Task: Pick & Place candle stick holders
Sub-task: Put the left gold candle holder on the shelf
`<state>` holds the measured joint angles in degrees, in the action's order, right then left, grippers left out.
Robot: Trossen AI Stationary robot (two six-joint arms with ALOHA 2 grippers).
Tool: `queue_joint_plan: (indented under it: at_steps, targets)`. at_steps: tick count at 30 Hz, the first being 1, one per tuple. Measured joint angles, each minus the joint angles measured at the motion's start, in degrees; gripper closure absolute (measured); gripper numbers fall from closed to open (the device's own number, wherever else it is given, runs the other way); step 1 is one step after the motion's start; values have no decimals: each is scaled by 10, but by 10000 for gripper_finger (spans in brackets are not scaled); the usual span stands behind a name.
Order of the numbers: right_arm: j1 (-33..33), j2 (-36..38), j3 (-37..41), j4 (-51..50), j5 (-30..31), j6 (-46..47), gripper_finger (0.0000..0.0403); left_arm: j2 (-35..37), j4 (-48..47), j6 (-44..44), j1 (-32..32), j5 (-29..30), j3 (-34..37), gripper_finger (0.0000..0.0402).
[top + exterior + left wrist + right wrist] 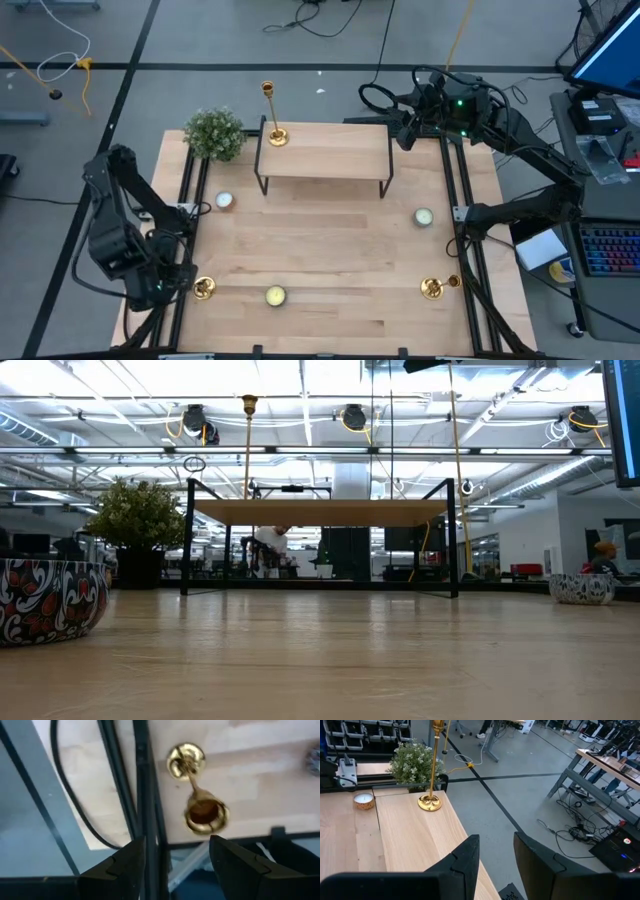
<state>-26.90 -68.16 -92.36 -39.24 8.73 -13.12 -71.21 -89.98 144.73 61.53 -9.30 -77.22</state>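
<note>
Brass glints just ahead of the left gripper (pixel 175 857), whose fingers stand apart and empty above the short shiny gold candlestick (pixel 203 288) upright at the wooden table's (pixel 330 240) near left corner, stem vertical, nearer this arm.

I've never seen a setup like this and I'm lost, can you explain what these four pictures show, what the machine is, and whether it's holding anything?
It is a robot with two dark jointed arms at a pale wooden table. One picture looks straight down, one sits at tabletop level, and two come from cameras on the wrists. The left gripper hangs open over the table's near left corner, above a short shiny brass candlestick, holding nothing. The right gripper waits empty, fingers apart, at the far right end of a small raised wooden shelf. A tall brass candlestick stands on that shelf, a third near the right edge. Small round candles and a green bushy plant complete it.
</note>
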Motion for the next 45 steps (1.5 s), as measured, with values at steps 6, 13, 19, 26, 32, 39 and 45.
queue_joint_plan:
  at_steps: [6, 13, 19, 26, 32, 39, 45]
  targets:
    - [0, 0, 0, 5, 0, 0, 289, 4, 0, -10, -10, 25, 35, 183]
    - [0, 0, 0, 16, 0, 0, 289, 4, 0, -16, -10, 23, 40, 183]
    - [0, 0, 0, 16, 0, -8, 289, 4, 0, -20, -10, 22, 40, 183]
    - [0, 0, 0, 16, 0, -11, 289, 4, 0, -28, -10, 21, 40, 183]
    - [0, 0, 0, 15, 0, -11, 289, 4, 0, -34, -10, 14, 40, 183]
    - [0, 0, 0, 15, 0, -11, 289, 4, 0, -34, -10, 17, 40, 218]
    - [0, 0, 0, 15, 0, -11, 289, 4, 0, -35, -10, 25, 40, 263]
